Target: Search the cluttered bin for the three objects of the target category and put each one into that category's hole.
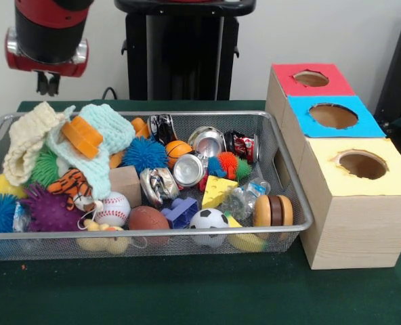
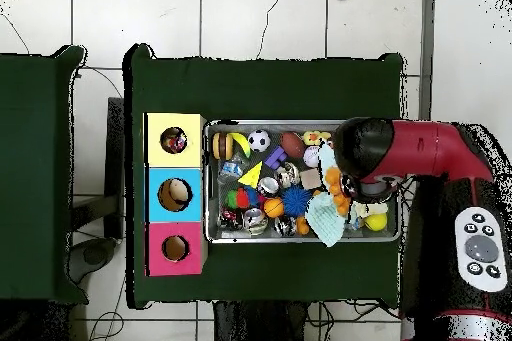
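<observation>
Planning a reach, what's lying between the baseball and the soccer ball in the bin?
In the front view, a brown football lies between the baseball and the soccer ball.

Arm (image 2: 430,152): red and black, reaching in from the side in the overhead view, its thick round end segment pointing down at a tilt.
Wrist (image 1: 48,34): black cylinder with a red collar, tilted, high in the front view.
Gripper (image 1: 49,84): small, dark, hanging below the collar; jaws too small to read.
Height: raised, touching nothing.

Bright even indoor light, soft shadows, glare on crushed cans (image 1: 207,141)
</observation>
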You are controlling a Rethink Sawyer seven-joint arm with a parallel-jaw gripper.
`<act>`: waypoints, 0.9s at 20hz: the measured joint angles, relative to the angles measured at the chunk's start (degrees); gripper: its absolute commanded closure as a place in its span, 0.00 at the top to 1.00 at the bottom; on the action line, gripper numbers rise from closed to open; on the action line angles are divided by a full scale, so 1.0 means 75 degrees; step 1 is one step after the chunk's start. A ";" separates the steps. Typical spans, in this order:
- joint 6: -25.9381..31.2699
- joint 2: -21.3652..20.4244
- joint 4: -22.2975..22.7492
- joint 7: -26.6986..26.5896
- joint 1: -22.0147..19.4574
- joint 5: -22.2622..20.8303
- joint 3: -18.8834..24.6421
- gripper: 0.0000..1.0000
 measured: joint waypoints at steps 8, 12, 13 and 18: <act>-0.0712 0.0159 -0.0044 0.0000 -0.0661 -0.0274 0.0024 0.00; -0.1648 0.0525 -0.0045 0.0000 -0.1169 -0.0420 0.0029 0.00; -0.1804 0.0602 -0.0045 0.0000 -0.1252 -0.0436 0.0029 0.00; -0.2376 0.1118 -0.0046 0.0000 -0.1612 -0.0525 0.0031 0.00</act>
